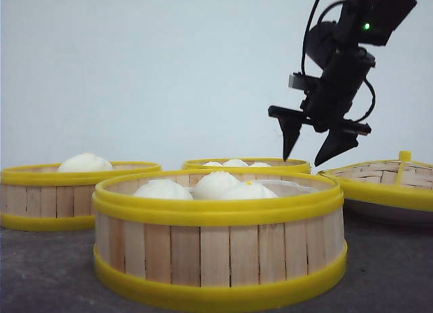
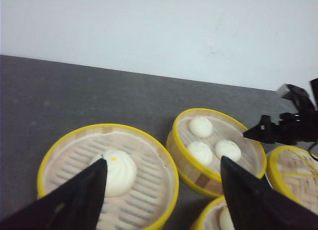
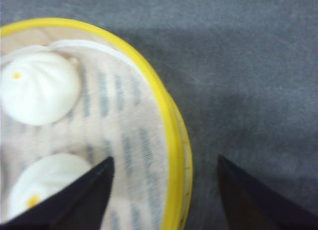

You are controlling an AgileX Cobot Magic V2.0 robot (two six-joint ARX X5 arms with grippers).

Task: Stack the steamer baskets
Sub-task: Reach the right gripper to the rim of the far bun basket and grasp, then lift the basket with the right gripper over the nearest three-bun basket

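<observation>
Three shallow slat-walled, yellow-rimmed steamer baskets sit upright and unstacked: the nearest basket [image 1: 220, 249] holds three buns, the left basket [image 1: 47, 195] one, the far basket [image 1: 247, 164] seemingly three.

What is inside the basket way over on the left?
One white bun sits in the left basket, on a pale slatted floor with a thin liner. The left gripper fingers cover part of that floor in the wrist view, so anything there stays hidden.
</observation>
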